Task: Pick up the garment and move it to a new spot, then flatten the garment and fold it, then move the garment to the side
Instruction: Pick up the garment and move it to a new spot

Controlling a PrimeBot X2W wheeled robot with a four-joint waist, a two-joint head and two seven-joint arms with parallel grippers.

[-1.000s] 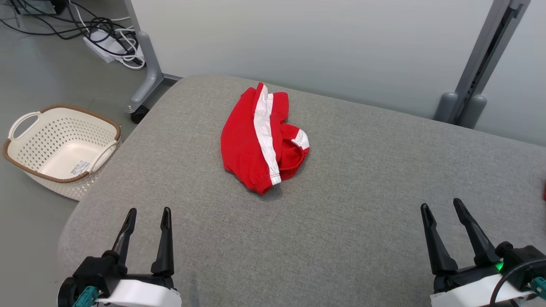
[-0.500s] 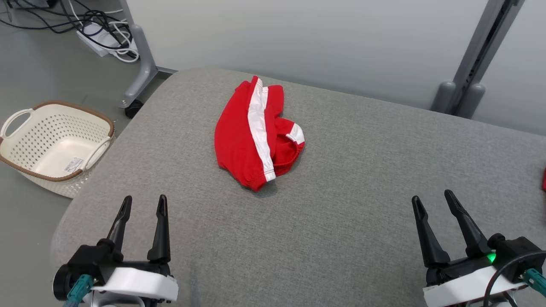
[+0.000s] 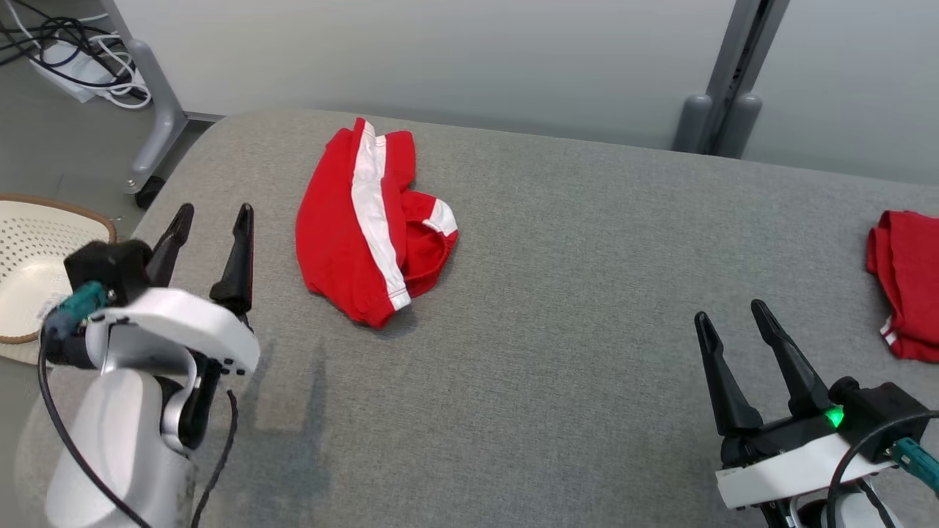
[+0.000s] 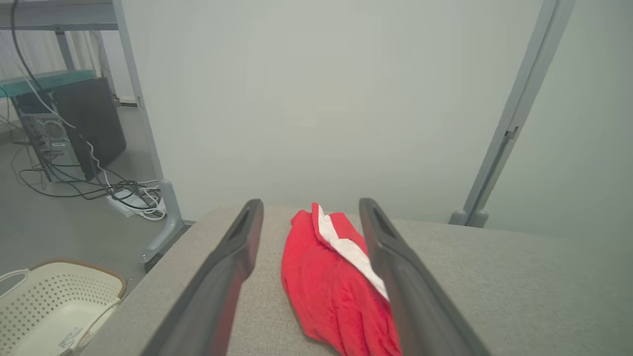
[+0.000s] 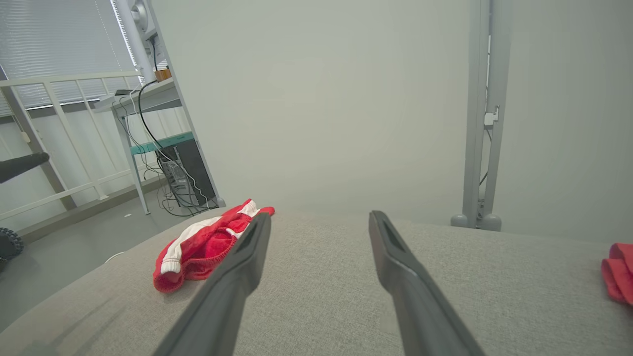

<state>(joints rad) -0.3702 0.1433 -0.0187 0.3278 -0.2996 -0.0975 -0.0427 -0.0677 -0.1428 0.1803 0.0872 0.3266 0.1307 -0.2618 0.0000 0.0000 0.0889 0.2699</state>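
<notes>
The garment (image 3: 367,224) is a crumpled red piece with a white stripe, lying on the grey padded table (image 3: 557,293) toward its far left. It also lies between the finger outlines in the left wrist view (image 4: 336,291) and at the left in the right wrist view (image 5: 205,247). My left gripper (image 3: 213,213) is raised at the table's left edge, open and empty, just left of the garment. Near the front right, my right gripper (image 3: 730,312) hovers open and empty, far from the garment.
A second red cloth (image 3: 906,282) lies at the table's right edge. A cream perforated basket (image 3: 29,257) stands on the floor to the left. Cables and a power strip (image 3: 73,66) lie on the floor at the back left; grey frame posts (image 3: 715,110) stand behind.
The head camera has turned right, shifting the scene left and bringing the second red cloth into view. My left arm has risen and reached forward beside the garment. Both grippers stay open.
</notes>
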